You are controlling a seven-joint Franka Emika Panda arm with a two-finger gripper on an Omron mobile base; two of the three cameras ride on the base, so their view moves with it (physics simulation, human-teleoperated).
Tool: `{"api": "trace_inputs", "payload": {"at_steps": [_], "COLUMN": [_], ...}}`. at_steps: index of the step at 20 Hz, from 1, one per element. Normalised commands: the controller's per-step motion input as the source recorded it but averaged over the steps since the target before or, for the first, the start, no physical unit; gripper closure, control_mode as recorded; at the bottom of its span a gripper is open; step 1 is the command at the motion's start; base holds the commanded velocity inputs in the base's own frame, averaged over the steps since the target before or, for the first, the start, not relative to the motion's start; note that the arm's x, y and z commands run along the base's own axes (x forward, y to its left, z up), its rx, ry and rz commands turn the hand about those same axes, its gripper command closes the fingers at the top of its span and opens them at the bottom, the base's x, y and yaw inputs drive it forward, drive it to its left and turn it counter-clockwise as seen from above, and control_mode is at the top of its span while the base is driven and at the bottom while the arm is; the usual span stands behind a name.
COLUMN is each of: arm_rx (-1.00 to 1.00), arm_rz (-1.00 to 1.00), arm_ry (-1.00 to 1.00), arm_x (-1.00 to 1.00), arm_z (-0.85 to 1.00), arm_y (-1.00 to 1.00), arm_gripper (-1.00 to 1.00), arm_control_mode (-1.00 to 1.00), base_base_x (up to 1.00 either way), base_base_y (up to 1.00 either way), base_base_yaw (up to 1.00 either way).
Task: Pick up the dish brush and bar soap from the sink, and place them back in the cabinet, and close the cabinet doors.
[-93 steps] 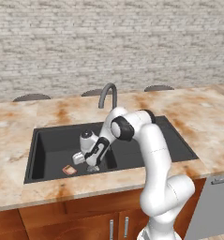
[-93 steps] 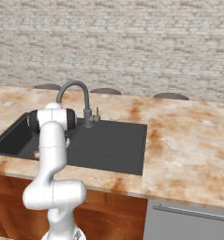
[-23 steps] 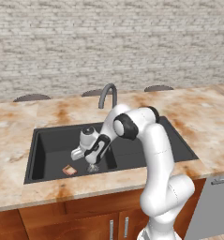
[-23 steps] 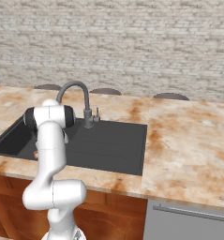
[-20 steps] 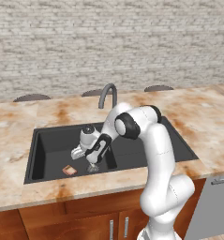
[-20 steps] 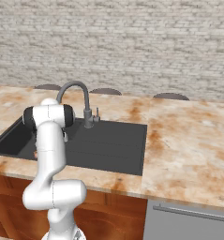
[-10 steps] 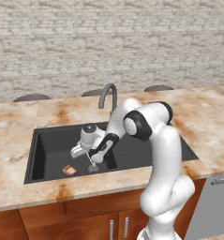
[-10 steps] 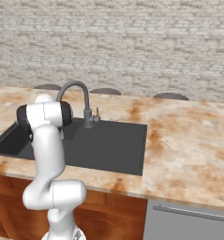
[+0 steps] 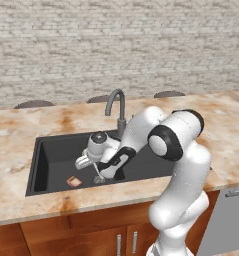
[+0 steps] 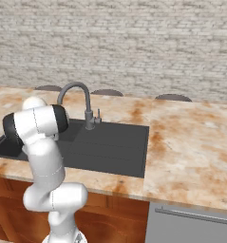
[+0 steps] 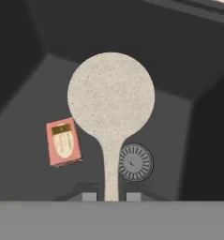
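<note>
The slim dish brush with round cream-yellow head and thin pale handle (image 11: 111, 105) is held partway along the handle between the two dark finger tips of the gripper (image 11: 111, 197), which are closed tight on it. The head is carried out in front of the hand, above the floor of the dark charcoal rectangular sink (image 11: 179, 122). In the left base view the gripper (image 9: 97, 172) is seen low inside the sink (image 9: 46, 160), with the brush (image 9: 98, 176) hanging under it just above the basin floor.

The brush is judged light and stiff. The thin smooth handle is likely slippery and prone to pivot in the pinch, since the wide head sits far from the grip point. A hold nearer the head would be steadier; the present grip is judged adequate if moved slowly.

The small flat pinkish-red rectangular bar soap (image 11: 63, 142) is lying flat on the sink floor, just beside the brush handle and apart from it; also seen near the sink's front wall (image 9: 74, 181). It is judged firm, slick and low; it is best taken across its short sides.

The round grey drain grille (image 11: 135, 162) is set in the sink floor, on the handle's other side. The grey gooseneck faucet (image 9: 116, 105) is standing behind the sink.
</note>
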Motion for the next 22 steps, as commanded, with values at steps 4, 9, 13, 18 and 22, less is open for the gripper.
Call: {"api": "trace_inputs", "payload": {"at_steps": [4,9,13,18,22], "arm_rx": [0.03,0.05,0.06,0.07,0.05], "arm_rz": [0.0,0.0,0.0,0.0,0.0], "arm_ry": [0.0,0.0,0.0,0.0,0.0], "arm_x": [-0.44,-0.29,-0.08,0.0,-0.15], "arm_z": [0.8,0.87,0.89,0.91,0.83], "arm_y": [0.0,-0.03,-0.06,-0.08,-0.07], "arm_gripper": [1.0,1.0,1.0,1.0,1.0], "arm_control_mode": [-1.0,-1.0,-1.0,-1.0,-1.0], "base_base_x": [0.0,0.0,0.0,0.0,0.0], "base_base_y": [0.0,0.0,0.0,0.0,0.0], "base_base_yaw": [0.0,0.0,0.0,0.0,0.0]}}
